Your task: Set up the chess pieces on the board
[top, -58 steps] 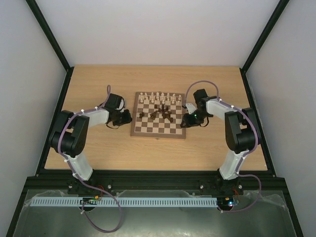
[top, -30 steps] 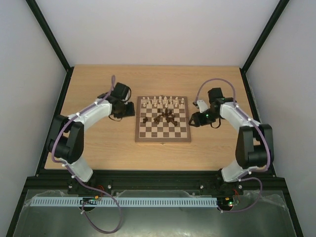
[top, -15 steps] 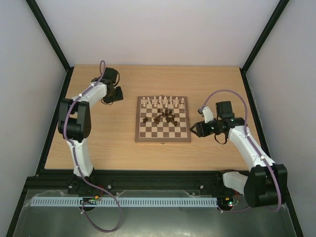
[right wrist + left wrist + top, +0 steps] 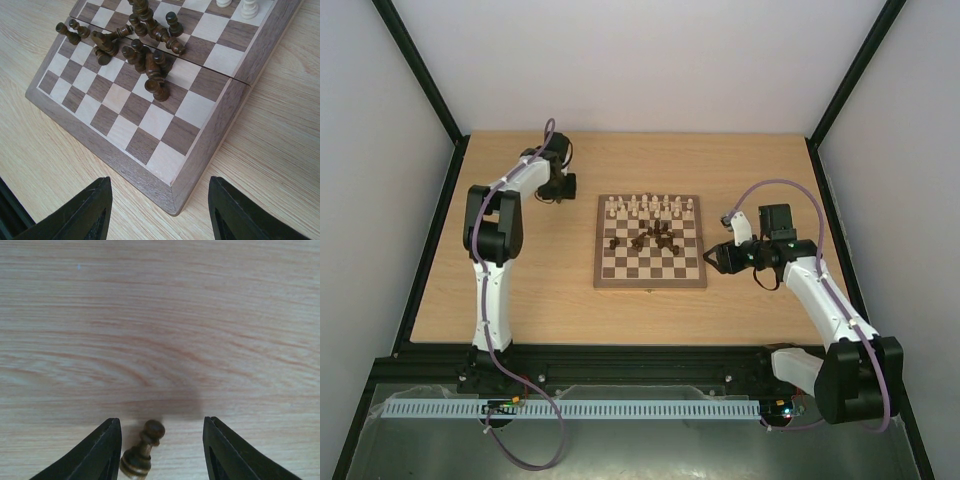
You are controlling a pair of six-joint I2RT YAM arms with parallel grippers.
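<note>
Chess pieces (image 4: 145, 55), dark brown wood, heaped beyond right gripper's (image 4: 160, 200) open jaws; cream ones (image 4: 650, 205) look set; dark pawn (image 4: 142, 452) between left gripper's (image 4: 161, 440) open jaws

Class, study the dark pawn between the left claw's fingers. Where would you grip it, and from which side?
Take the dark pawn by its slim stem under the round head, probably from above, left claw straddling it; its flared base sits low.
</note>
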